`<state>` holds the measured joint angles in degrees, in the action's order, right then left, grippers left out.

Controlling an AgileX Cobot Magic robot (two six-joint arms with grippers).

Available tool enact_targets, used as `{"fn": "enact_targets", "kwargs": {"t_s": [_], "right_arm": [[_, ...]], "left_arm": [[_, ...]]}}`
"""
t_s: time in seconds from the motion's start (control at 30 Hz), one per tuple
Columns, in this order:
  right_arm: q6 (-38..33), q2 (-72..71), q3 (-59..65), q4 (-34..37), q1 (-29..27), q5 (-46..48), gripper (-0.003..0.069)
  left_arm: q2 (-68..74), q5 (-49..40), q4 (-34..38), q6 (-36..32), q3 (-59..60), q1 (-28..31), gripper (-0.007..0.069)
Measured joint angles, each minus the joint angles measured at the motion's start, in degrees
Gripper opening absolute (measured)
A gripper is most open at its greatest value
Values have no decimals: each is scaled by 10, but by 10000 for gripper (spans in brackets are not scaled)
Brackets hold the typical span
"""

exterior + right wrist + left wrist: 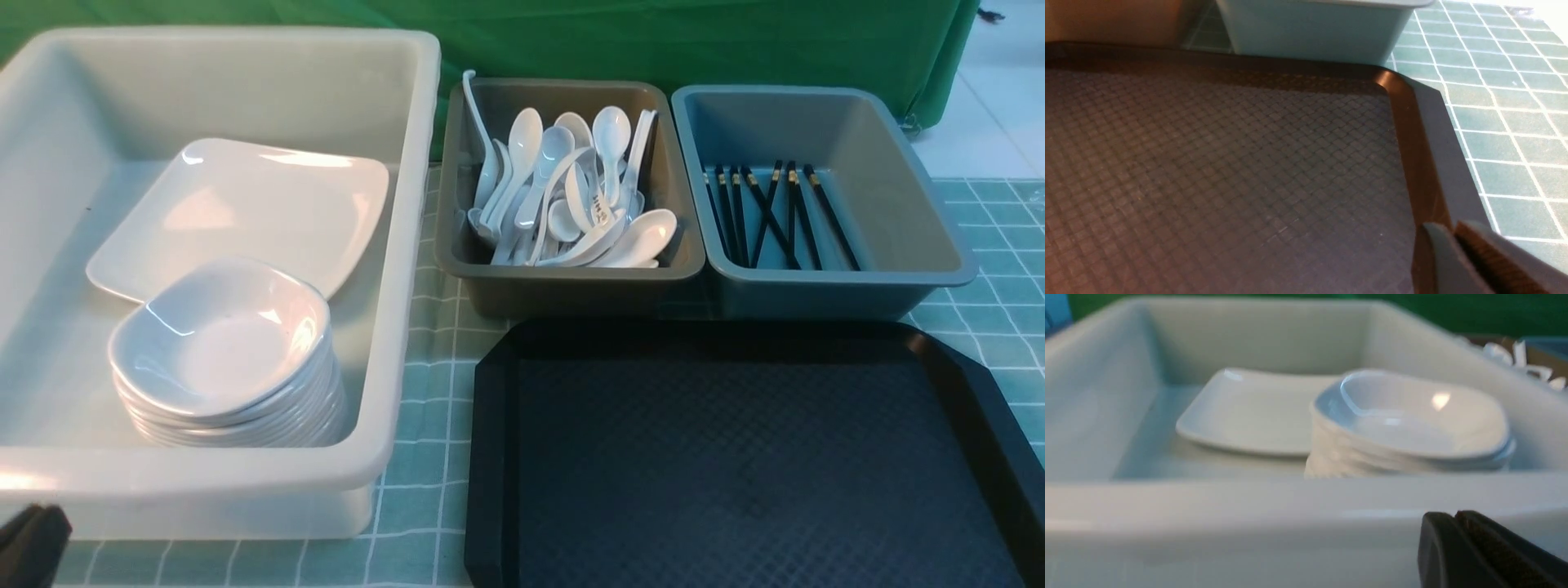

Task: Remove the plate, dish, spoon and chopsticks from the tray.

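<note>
Green cloth hangs behind a worktop (424, 384) covered in a teal checked mat. Filling the lower right of the front frame, the black tray (490, 457) shows only bare textured surface, so the clearing looks finished.

At the left of the frame stands a white tub (408, 245). Inside it the plate (245, 204) lies flat, and a stack of dishes (224, 351) sits nearer the camera, overlapping the plate's near edge. At upper centre, a brown bin (571, 282) holds a heap of spoons (563, 196). To its right, in a blue-grey bin (939, 220), the chopsticks (775, 216) lie with their long axes running mostly away from the camera.

Only a dark sliver of the left hand (33, 543) shows in the front frame's bottom left corner; in its wrist view its fingers (1457, 551) press together, closed on nothing, just outside the tub's near wall, with plate and dishes beyond that wall.

In the right wrist view the right hand (1453, 253) sits low over the tray's corner. Whether its jaws are parted I cannot tell; nothing is seen between them. The chopstick bin lies beyond the tray's far rim from it. No reach seems left for either arm.
</note>
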<state>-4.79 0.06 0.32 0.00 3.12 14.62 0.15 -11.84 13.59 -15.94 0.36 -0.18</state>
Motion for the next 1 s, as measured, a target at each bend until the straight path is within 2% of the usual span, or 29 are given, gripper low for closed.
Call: {"fn": "enact_targets", "kwargs": {"t_s": [0.13,1.0], "right_arm": [[0,-1,0,0,0,0,109],[0,-1,0,0,0,-1,144]], "left_arm": [[0,-29,1,16,1,32,11],[0,-20,1,20,1,32,11]]}}
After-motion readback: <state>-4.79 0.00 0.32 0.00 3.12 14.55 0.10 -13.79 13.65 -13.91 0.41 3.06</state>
